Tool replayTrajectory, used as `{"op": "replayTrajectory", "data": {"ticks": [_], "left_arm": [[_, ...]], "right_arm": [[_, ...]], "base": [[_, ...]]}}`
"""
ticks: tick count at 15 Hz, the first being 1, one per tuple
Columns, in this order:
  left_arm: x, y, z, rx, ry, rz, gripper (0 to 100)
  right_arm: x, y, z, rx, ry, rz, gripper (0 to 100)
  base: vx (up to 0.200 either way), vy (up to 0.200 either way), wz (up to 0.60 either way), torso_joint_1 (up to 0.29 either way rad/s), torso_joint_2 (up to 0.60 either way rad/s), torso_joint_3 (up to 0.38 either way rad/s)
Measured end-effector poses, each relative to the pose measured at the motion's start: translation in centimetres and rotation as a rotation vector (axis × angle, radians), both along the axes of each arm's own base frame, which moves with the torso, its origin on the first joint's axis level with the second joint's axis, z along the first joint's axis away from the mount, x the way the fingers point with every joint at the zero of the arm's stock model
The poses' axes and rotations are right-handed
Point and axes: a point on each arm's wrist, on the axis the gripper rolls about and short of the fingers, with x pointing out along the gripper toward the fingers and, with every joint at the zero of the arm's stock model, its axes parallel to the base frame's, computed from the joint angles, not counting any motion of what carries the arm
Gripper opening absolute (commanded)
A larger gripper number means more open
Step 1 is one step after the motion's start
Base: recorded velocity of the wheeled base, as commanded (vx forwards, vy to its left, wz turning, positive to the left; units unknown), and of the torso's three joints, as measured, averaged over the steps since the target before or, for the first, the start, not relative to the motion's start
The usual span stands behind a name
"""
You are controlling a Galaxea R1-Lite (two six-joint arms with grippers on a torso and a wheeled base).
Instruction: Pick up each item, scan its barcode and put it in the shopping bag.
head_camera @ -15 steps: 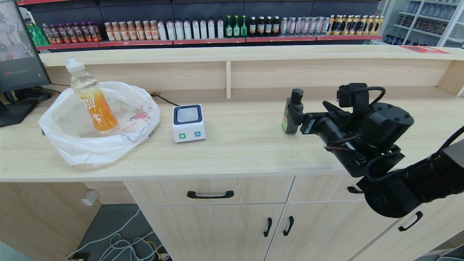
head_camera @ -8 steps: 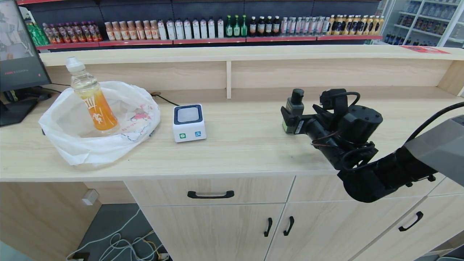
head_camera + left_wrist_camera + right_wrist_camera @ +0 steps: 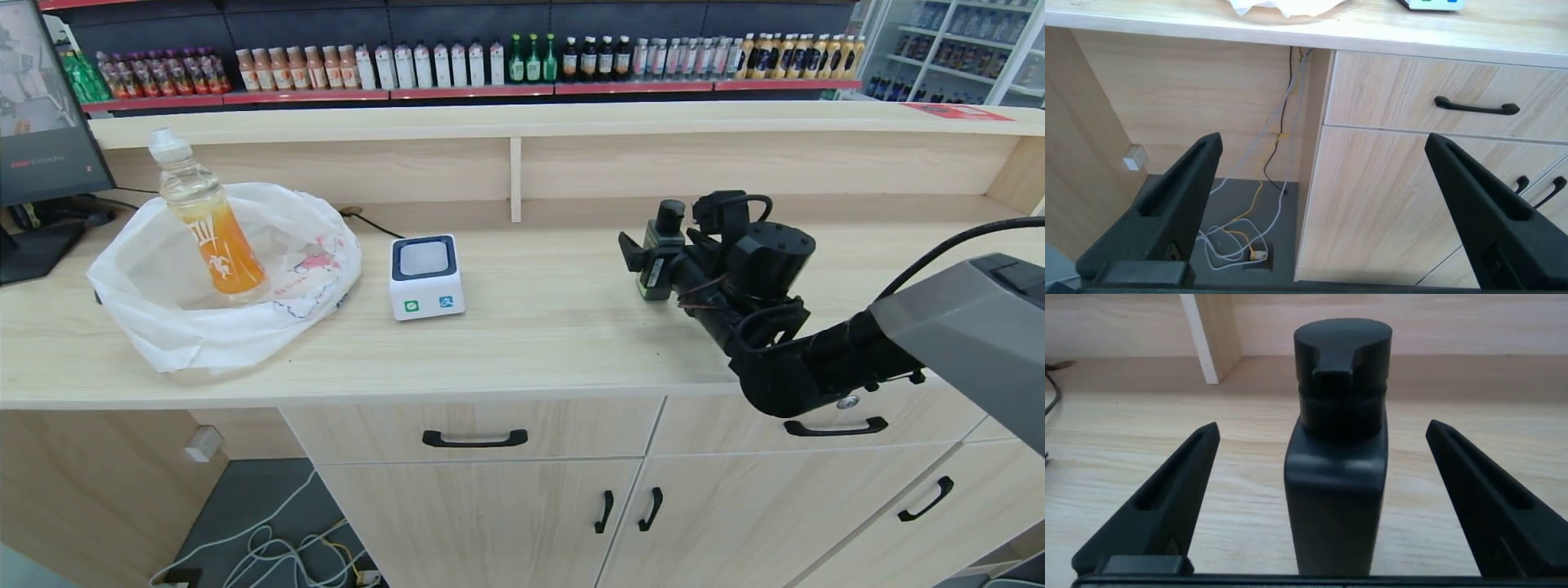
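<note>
The dark bottle (image 3: 658,245), with a black cap and a green label, stands upright on the surface (image 3: 531,343), right of the middle and about halfway between the front and back edges. The right hand (image 3: 653,260) is level with the bottle, its fingers (image 3: 626,251) spread wide, one on either side. In the right wrist view the bottle (image 3: 1339,482) stands between the two fingers (image 3: 1159,506) with a gap on both sides, so the hand (image 3: 1323,433) is around it and not touching it.

The shopping bag (image 3: 237,335), white plastic, lies open at the left end of the surface, reaching nearly to the front edge. An orange drink bottle (image 3: 208,224) with a white cap stands in it, tilted a little. The scanner (image 3: 425,278), a small white cube with a dark-rimmed top, sits between the bag and the dark bottle, just beside the bag.

The left hand (image 3: 1323,147) is held in front of the surface, a little above its top, facing the cabinet fronts, its fingers (image 3: 1176,204) wide apart and holding nothing.
</note>
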Motion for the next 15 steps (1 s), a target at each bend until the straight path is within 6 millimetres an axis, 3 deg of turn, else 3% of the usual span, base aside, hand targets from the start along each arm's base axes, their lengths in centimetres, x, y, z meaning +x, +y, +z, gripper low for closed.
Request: {"op": "replayTrajectory", "data": {"ticks": [5,15], "left_arm": [[0.0,0.0,0.0,0.0,0.0,0.0,100],[0.0,0.0,0.0,0.0,0.0,0.0,100]], "right_arm": [[2.0,-1.0,0.5,0.012,0.019,-0.031,100],[2.6,-0.8,-1.4,0.004,0.041,-0.032,100]], "base": [[0.0,0.0,0.0,0.0,0.0,0.0],[0.0,0.0,0.0,0.0,0.0,0.0]]}}
